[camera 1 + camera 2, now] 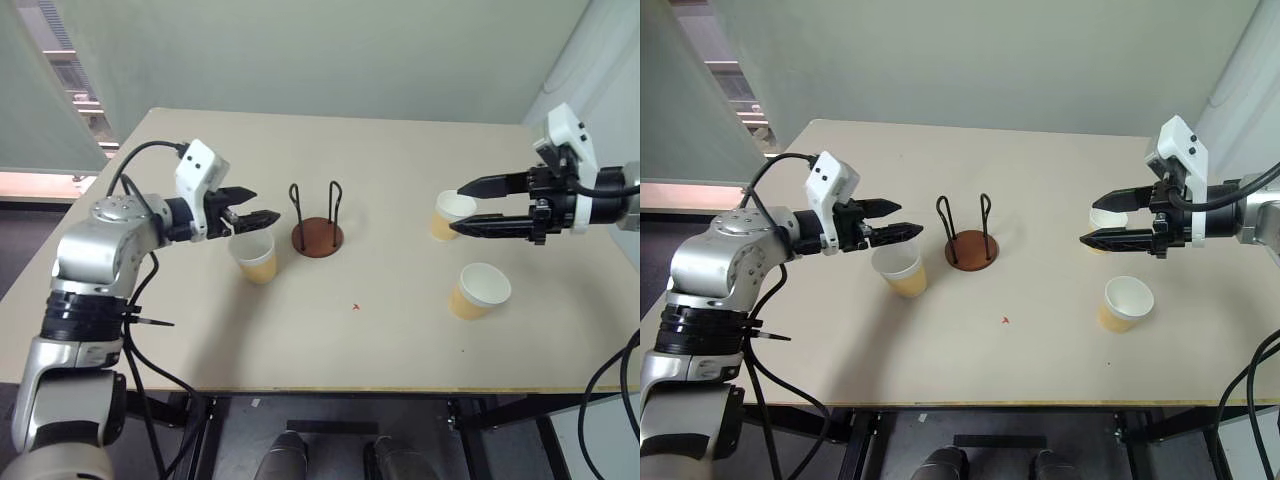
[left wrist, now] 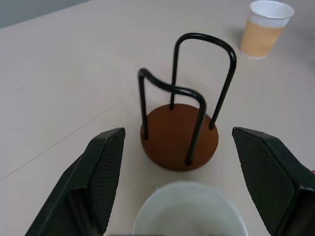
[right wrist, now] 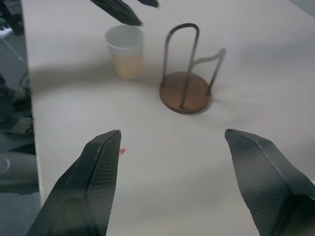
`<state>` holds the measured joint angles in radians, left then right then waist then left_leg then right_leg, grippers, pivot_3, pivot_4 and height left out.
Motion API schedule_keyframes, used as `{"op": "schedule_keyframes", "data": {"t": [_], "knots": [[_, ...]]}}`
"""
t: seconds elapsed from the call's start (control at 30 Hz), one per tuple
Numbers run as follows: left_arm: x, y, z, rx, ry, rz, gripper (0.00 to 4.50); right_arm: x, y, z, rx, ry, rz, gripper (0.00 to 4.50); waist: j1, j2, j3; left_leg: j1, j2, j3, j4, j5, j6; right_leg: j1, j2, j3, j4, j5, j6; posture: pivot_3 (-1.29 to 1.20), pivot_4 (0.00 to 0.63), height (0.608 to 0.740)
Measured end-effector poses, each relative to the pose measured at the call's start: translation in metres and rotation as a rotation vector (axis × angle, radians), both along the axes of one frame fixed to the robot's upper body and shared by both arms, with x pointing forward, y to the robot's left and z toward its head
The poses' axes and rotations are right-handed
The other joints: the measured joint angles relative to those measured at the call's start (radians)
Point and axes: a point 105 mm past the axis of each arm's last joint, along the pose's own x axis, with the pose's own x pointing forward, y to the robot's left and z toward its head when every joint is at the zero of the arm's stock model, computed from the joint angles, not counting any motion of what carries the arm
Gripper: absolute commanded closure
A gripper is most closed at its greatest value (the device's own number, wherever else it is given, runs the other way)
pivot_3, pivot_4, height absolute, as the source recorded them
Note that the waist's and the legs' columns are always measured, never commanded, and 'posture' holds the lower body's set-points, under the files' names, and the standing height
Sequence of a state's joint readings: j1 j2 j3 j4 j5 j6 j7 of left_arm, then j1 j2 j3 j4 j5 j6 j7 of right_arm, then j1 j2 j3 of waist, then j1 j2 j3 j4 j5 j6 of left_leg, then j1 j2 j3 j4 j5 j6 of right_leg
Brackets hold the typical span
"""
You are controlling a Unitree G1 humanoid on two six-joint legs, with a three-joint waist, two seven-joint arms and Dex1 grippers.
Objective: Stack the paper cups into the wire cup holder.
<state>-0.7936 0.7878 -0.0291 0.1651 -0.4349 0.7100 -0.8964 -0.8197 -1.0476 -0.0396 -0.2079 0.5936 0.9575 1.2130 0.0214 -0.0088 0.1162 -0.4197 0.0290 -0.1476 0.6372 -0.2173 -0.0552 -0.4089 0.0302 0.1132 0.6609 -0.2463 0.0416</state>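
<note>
You have a beige table (image 1: 380, 340) with the wire cup holder (image 1: 317, 222) standing upright near its middle, a little toward your left, empty between its two black loops. Three paper cups stand upright on the table, none stacked. One cup (image 1: 254, 257) sits just beside the holder on its left, slightly nearer the front edge. Your left gripper (image 1: 252, 205) hovers right over this cup's rim with its fingers (image 2: 101, 177) spread wide and nothing between them; in the left wrist view the cup's white mouth lies between the fingertips and the holder stands straight beyond it.

The other two cups are toward the right edge. One (image 1: 450, 215) stands level with the holder, partly hidden behind your right gripper (image 1: 1108, 220), whose fingers are also spread and empty, pointing inward toward the holder. The last cup (image 1: 478, 290) stands nearer the front edge, apart from both grippers. A small red mark (image 1: 356, 307) lies on the bare table between the holder and the front edge.
</note>
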Motion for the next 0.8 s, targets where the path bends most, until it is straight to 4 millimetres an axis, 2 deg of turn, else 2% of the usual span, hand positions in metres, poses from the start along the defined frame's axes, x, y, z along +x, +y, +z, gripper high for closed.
{"op": "schedule_keyframes", "data": {"t": [0.6, 0.7, 0.8], "knots": [[0.025, -0.049, -0.018, 0.035, 0.055, -0.125, 0.74, -0.009, 0.001, 0.000, 0.021, -0.009, -0.025, 1.01, 0.006, 0.000, 0.000, -0.001, -0.001, 0.001, 0.009, -0.003, 0.004, 0.003, 0.000, 0.003, -0.001, 0.001, 0.007, 0.00, 0.150, 0.740], [0.029, -0.056, -0.023, 0.042, 0.054, -0.133, 1.37, -0.008, 0.000, -0.001, 0.023, -0.007, -0.034, 0.97, 0.006, 0.000, 0.000, -0.001, -0.002, 0.001, 0.009, -0.003, 0.005, 0.003, 0.000, 0.003, -0.001, 0.001, 0.008, 0.00, 0.150, 0.740], [0.032, -0.063, -0.030, 0.039, 0.065, -0.136, 2.38, -0.009, -0.001, -0.002, 0.023, -0.006, -0.039, 0.97, 0.007, -0.001, 0.000, -0.002, -0.003, 0.001, 0.010, -0.003, 0.005, 0.003, -0.001, 0.004, -0.001, 0.001, 0.010, 0.00, 0.150, 0.740]]}}
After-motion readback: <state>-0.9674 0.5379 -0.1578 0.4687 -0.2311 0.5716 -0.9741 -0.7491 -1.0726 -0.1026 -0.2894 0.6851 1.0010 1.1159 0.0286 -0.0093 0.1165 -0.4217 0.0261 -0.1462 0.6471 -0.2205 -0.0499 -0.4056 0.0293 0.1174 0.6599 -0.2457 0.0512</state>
